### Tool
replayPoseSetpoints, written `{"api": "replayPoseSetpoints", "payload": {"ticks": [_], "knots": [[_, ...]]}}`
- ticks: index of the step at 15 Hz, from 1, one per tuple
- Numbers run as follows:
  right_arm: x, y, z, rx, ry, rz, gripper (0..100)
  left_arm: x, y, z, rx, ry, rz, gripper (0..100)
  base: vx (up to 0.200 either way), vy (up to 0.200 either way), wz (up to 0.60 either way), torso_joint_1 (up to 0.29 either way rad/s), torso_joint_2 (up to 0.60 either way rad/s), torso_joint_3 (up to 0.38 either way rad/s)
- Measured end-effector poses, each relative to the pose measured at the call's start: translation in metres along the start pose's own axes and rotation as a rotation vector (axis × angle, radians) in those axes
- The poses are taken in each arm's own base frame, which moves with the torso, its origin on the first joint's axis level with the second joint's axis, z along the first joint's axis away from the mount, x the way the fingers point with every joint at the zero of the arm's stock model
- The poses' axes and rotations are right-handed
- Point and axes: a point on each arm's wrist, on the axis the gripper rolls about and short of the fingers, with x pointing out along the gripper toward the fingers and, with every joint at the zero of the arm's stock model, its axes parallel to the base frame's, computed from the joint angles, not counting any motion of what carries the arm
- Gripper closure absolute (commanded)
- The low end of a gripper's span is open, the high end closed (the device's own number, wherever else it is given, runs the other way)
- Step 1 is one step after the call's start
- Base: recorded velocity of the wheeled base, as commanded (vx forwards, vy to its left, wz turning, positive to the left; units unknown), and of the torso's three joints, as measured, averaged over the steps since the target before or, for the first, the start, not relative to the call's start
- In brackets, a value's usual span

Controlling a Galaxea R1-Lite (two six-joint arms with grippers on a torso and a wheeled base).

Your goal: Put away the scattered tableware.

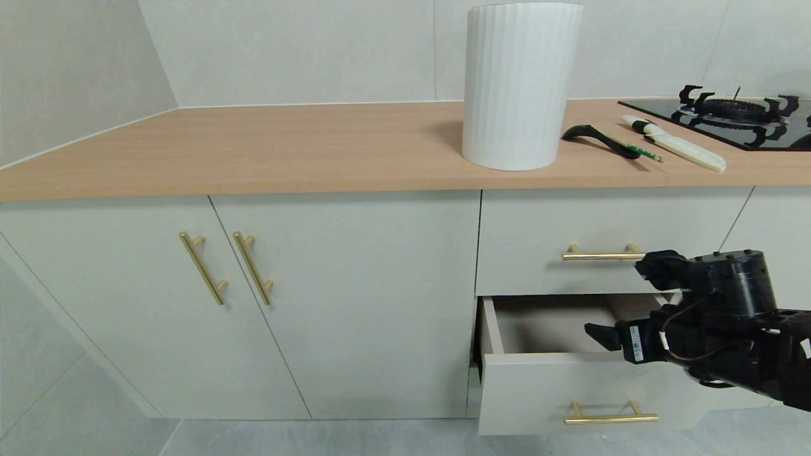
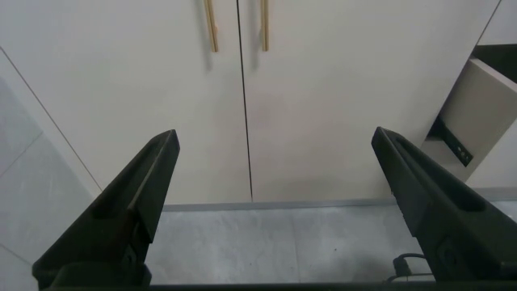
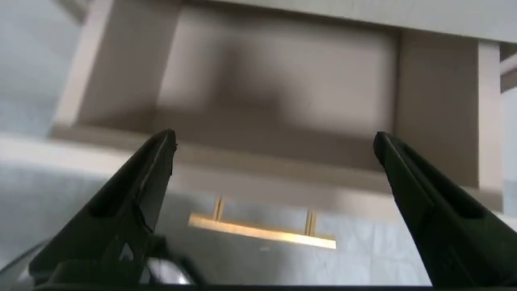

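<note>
On the wooden counter [image 1: 285,145], right of a tall white ribbed container [image 1: 516,82], lie a black-handled utensil [image 1: 595,138], a thin green stick [image 1: 645,152] and a white knife-like tool [image 1: 676,145]. Below them the lower drawer [image 1: 545,380] stands pulled out, and what shows of its inside [image 3: 275,89] holds nothing. My right gripper [image 1: 624,297] hangs open over the drawer's right part, with nothing between its fingers [image 3: 271,162]. My left gripper [image 2: 275,170] is open too, low down and facing the closed cabinet doors [image 2: 242,105].
A black gas hob [image 1: 728,117] sits at the counter's far right. The upper drawer [image 1: 602,247] is closed, with a gold handle [image 1: 602,255]. The two cabinet doors at left carry gold handles [image 1: 203,269]. Grey floor lies below [image 2: 266,242].
</note>
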Motion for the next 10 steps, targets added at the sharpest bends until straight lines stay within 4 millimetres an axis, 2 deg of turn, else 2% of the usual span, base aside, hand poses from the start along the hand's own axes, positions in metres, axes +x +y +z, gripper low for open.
{"api": "replayPoseSetpoints", "payload": {"ticks": [5, 10], "knots": [[0.04, 0.003, -0.018, 0.059, 0.0, -0.053, 0, 0.0, 0.0, 0.0, 0.0, 0.0, 0.0, 0, 0.0, 0.0, 0.0, 0.0, 0.0, 0.0], [0.052, 0.001, -0.031, 0.044, 0.067, -0.066, 0, 0.0, 0.0, 0.0, 0.0, 0.0, 0.0, 0, 0.0, 0.0, 0.0, 0.0, 0.0, 0.0]]}}
